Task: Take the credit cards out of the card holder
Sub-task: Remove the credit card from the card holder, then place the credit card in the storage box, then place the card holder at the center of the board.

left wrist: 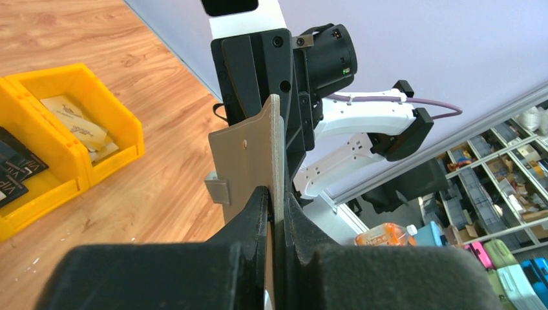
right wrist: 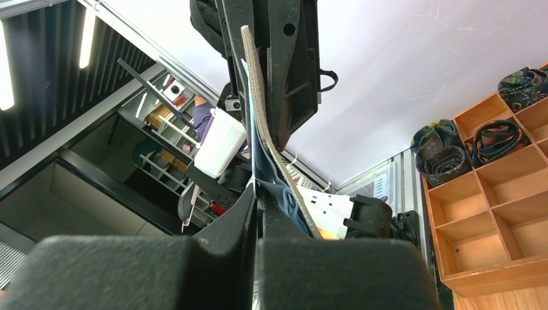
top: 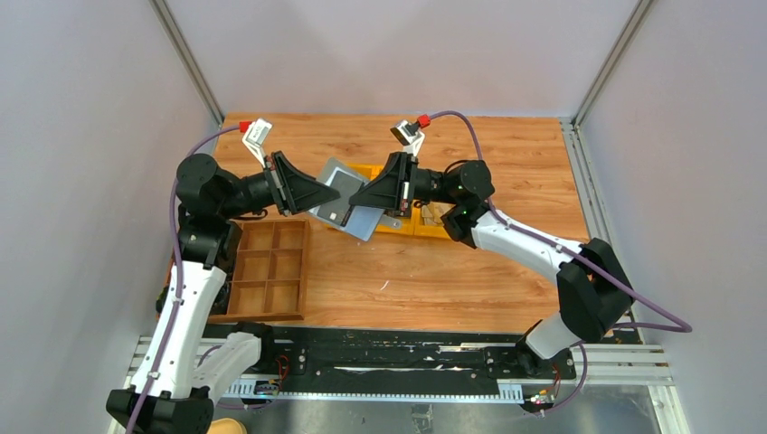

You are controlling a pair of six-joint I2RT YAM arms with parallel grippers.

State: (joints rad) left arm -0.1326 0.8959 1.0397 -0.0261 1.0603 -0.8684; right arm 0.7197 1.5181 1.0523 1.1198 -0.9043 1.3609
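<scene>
Card holder (top: 336, 176) is up off the table (top: 434, 280), held between the two arms. In the top camera it overlaps the left end of the yellow bins (top: 411, 226) and sits just beyond the wooden tray (top: 278, 250). Left gripper (left wrist: 274, 201) is pinched tight on one edge, fingers pressed together with the soft material sandwiched between them. Right gripper (right wrist: 258, 194) is clamped the same way on the opposite edge, so both wrist cams see the card holder pretty much edge-on. From the left wrist you get a brownish-grey face standing upright, with the small closing tab (left wrist: 218, 191) poking out on its left side. From the right wrist it bows a little, and a blue-grey layer shows alongside the tan edge. Honestly can't tell whether any credit cards are in its pockets from these angles. Several tan packets lie in a yellow bin, with dark printed items (left wrist: 13, 165) in the bin next to it. The wooden tray has rolled-up dark things (right wrist: 442, 158) in a couple of its compartments.
</scene>
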